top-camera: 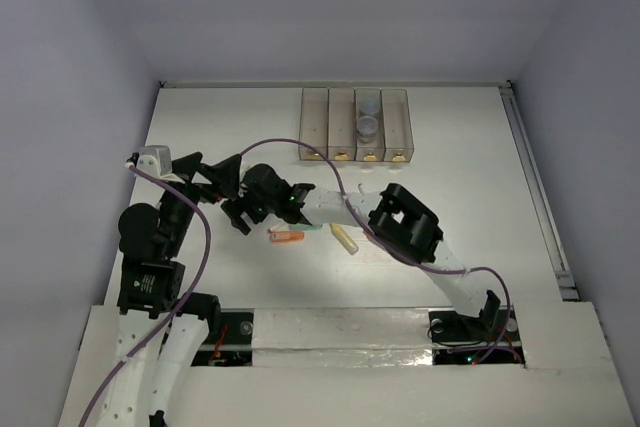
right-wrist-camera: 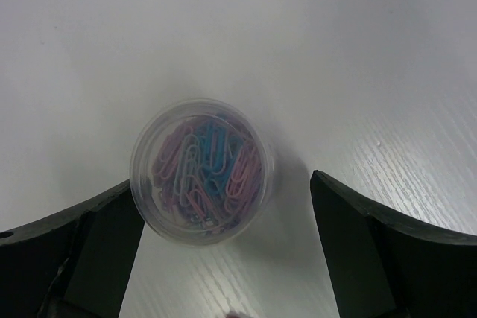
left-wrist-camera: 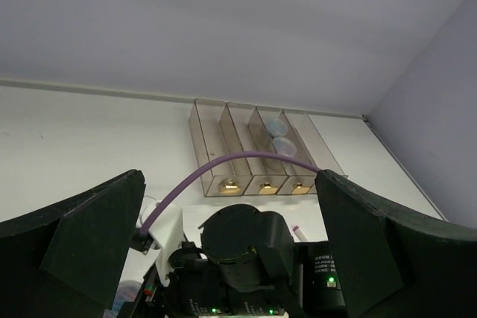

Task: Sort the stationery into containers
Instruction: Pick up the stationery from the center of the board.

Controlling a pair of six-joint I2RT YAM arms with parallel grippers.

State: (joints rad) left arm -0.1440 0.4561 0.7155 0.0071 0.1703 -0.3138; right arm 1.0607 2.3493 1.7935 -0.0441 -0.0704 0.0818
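While right gripper, jaws spread, straddles upright clear round tub of coloured paper clips, axis toward camera, left gripper hangs spread, unloaded.

My right arm reaches far to the left, my right tool slanting down, jaws spread wide. My left arm stands folded, my left tool likewise wide apart.

A white bench carries a row of four joined translucent grey-tan bins at its far edge, a short orange marker, a thin green marker and a pale yellow crayon lying close together nearer the middle, and a clear round tub of coloured paper clips standing upright.
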